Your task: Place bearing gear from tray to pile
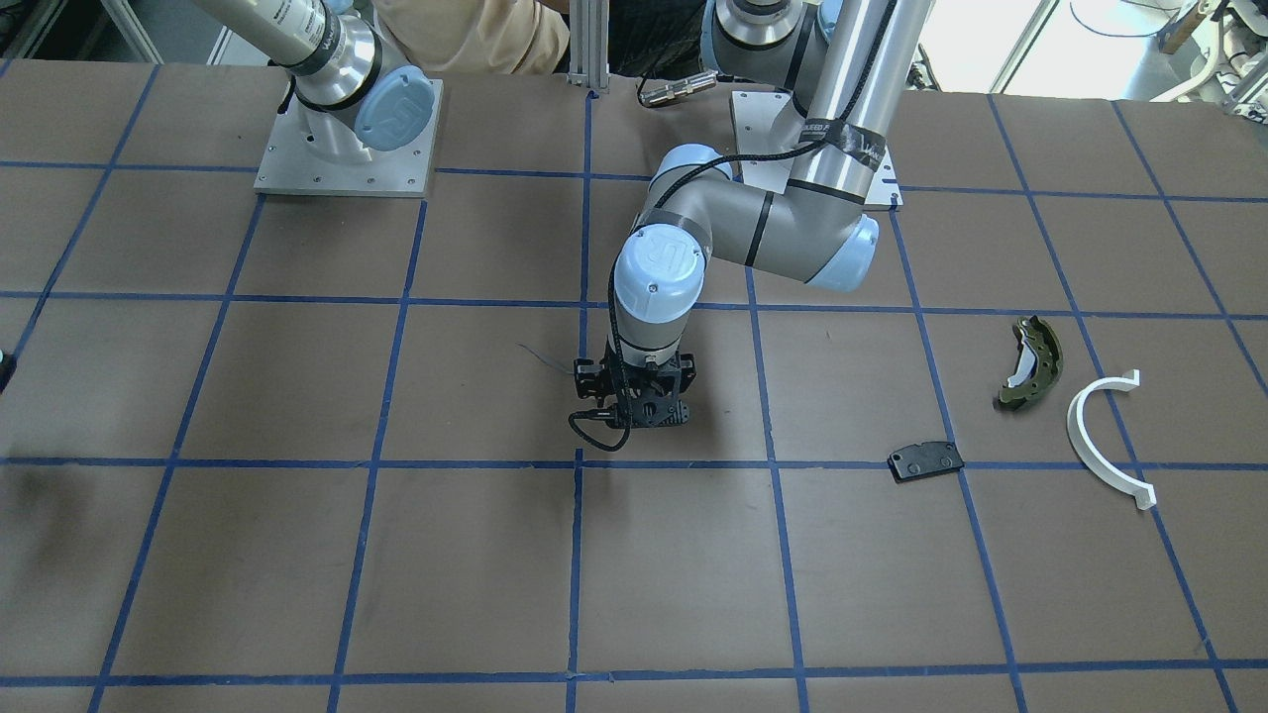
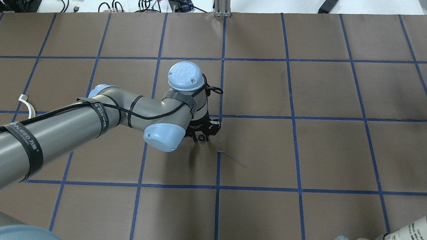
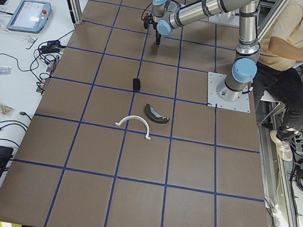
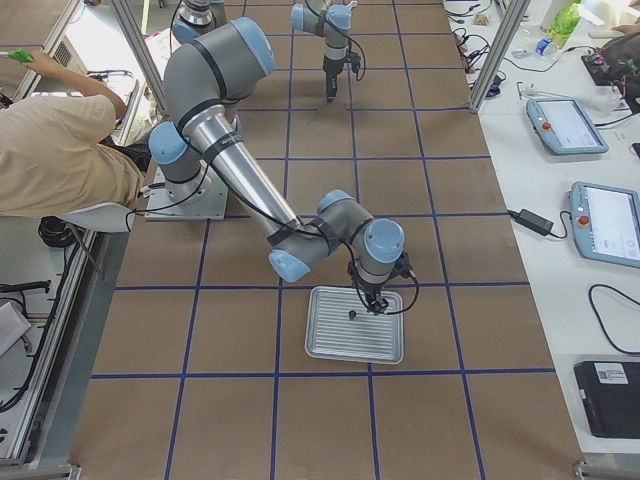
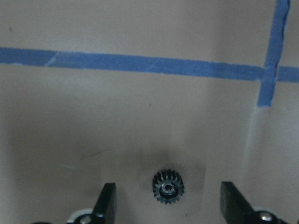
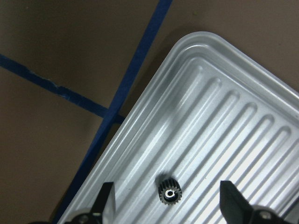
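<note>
My left gripper (image 1: 642, 411) hung spread wide, a small black toothed bearing gear (image 5: 168, 187) lying on the brown table (image 5: 140, 116) below, between its fingers (image 5: 106, 201), well apart from the olive-green curved brake shoe (image 1: 1032, 361). My right gripper (image 4: 368, 306), likewise spread, hovered over another black gear (image 6: 168, 192) in the ribbed silver tray (image 6: 224, 130).

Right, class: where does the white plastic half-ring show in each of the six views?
Exterior front-facing: far right, white half-ring just right of the olive-green brake shoe.
Overhead exterior: left edge, mostly hidden behind the left arm.
Exterior left: centre, in front of the brake shoe.
Exterior right: not in it.
Left wrist-mounted: not in it.
Right wrist-mounted: not in it.
Shared landmark: the brake shoe beside it.
</note>
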Tool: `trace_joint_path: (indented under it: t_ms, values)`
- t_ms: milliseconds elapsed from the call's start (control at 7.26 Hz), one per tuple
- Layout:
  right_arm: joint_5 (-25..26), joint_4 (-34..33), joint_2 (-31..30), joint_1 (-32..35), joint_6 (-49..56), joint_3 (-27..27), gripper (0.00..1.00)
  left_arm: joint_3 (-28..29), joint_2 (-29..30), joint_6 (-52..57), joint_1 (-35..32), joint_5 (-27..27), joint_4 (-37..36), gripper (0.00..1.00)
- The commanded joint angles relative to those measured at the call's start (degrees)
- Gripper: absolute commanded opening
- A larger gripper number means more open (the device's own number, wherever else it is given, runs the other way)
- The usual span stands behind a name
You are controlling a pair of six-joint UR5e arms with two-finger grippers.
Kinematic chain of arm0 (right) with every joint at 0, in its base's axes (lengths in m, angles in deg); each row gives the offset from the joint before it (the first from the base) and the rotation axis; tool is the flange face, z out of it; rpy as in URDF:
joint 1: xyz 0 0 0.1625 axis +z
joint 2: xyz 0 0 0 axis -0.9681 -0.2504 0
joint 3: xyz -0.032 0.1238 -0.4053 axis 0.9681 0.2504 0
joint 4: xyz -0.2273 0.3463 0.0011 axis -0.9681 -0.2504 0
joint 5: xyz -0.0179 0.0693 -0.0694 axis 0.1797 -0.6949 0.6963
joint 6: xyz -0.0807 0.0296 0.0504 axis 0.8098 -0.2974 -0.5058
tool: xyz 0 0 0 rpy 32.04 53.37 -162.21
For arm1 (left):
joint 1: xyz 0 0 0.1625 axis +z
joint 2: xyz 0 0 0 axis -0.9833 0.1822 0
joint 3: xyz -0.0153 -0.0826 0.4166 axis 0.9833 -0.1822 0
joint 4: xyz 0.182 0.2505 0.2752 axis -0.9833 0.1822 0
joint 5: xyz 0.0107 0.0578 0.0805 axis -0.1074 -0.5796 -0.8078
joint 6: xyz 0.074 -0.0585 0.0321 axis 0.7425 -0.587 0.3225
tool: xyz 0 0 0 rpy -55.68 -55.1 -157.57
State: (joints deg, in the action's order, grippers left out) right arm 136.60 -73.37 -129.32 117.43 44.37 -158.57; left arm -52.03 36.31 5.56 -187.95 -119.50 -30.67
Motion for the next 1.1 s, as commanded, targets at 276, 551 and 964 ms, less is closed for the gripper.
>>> trace_joint_path:
  t_ms: [276, 551, 964]
  values:
    - [0.67, -0.36, 3.04, -1.06, 1.22, 0.41, 0.77, 1.54, -1.17, 0.74, 2.87, 0.02, 0.17, 0.0]
    - [0.84, -0.79, 3.57, -1.15, 0.87, 0.32, 0.74, 7.94, -4.16, 15.75, 12.07, -0.68, 17.46, 0.0]
    - [1.11, -0.8, 4.01, -1.24, 0.86, 0.32, 0.55, 8.94, -6.29, 40.14, 29.99, -4.37, 22.24, 0.0]
